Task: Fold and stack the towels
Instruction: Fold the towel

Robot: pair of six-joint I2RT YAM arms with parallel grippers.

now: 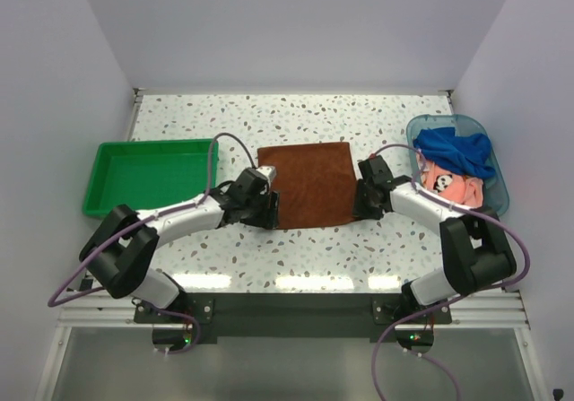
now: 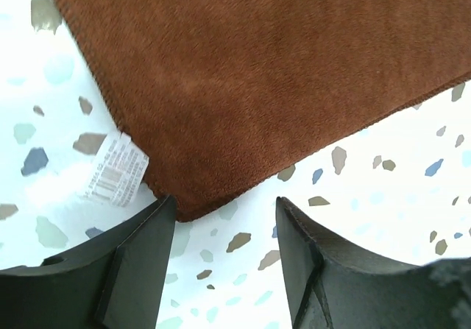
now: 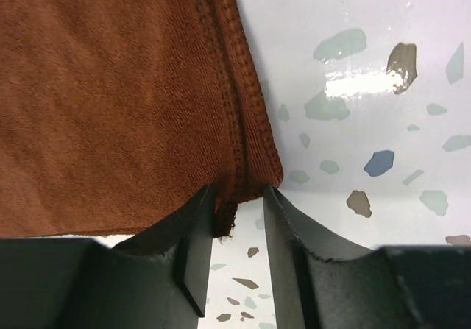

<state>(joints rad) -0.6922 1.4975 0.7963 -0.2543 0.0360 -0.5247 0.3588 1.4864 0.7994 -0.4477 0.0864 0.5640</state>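
Evidently the step in hand is judged to be the first fold, with the near corners of the rust-brown towel [image 1: 307, 184] being taken. The towel is spread flat in the middle of the tabletop [image 1: 314, 114], its sides turned slightly off the tabletop's edges. It is so nearly square that no long axis can be named (a care label [image 2: 118, 171] marks its near-left corner). The left tool [image 2: 224, 204] is spread wide, with that corner just ahead of its gap and not yet gripped. The right tool [image 3: 239, 196] is narrowed around the near-right hem, though whether the hem is truly pinched cannot be told. Both corners should be seized well past the hem, lifted level together, then carried toward the far edge so that the edges are matched.
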